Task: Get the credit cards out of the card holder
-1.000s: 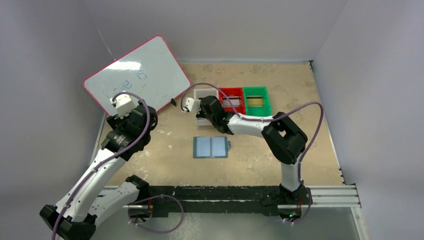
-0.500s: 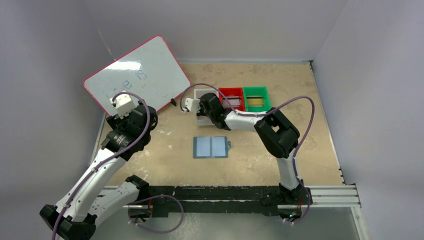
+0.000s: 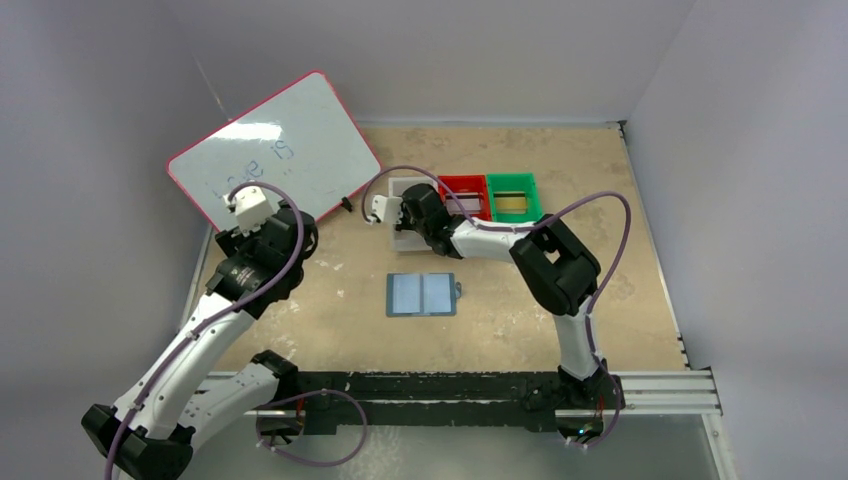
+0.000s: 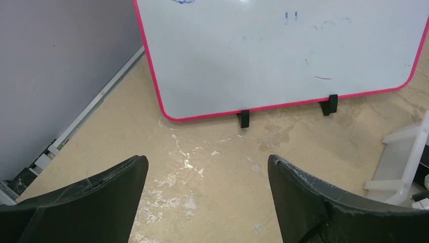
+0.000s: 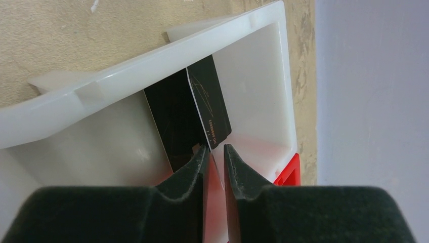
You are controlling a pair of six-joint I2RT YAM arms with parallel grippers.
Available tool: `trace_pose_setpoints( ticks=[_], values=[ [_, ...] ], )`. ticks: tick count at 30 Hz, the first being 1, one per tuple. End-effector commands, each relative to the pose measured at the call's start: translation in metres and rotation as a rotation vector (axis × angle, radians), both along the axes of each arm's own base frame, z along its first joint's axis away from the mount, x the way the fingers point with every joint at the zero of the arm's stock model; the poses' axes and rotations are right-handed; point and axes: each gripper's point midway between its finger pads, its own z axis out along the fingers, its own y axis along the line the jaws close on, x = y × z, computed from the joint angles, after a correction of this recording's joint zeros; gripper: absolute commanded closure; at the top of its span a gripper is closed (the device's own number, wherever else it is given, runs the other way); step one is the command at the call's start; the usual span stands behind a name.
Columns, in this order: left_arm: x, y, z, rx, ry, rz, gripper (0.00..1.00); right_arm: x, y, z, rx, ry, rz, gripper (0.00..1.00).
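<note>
Right fingers (image 5: 198,163) just cracked apart over white bin (image 5: 152,66), releasing black card (image 5: 205,109) into it. Holder (image 3: 422,295) lies open on counter (image 3: 520,330) at bin's 6 o'clock and looks emptied. Left fingers (image 4: 296,185) spread, idle.

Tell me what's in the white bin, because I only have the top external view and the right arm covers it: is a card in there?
Observer: Yes. The right wrist view shows a black card with gold lettering inside the white bin.
Operator: Is the right hand clamped on it?
Observer: Its jaws stand a narrow gap apart, with the card's near corner just ahead of them. I cannot tell whether they touch it.
Operator: And the left hand?
Observer: It gapes wide with nothing between its jaws, above the tabletop and facing the whiteboard.
</note>
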Motion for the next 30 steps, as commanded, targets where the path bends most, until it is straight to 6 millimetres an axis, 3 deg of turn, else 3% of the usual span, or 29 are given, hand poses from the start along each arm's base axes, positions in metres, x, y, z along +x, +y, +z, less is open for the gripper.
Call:
trace_pose_setpoints(
  ticks=[1, 18, 30],
  values=[
    [0.002, 0.002, 0.004, 0.005, -0.012, 0.01, 0.11, 0.009, 0.011, 0.023, 0.048, -0.033, 0.022, 0.8],
    [0.003, 0.0, 0.001, 0.006, 0.0, 0.001, 0.11, 0.001, 0.015, 0.037, 0.156, 0.006, 0.032, 0.71],
    [0.004, -0.002, -0.001, 0.008, 0.011, -0.004, 0.11, -0.005, 0.016, 0.06, 0.332, 0.058, 0.018, 0.68]
  ],
)
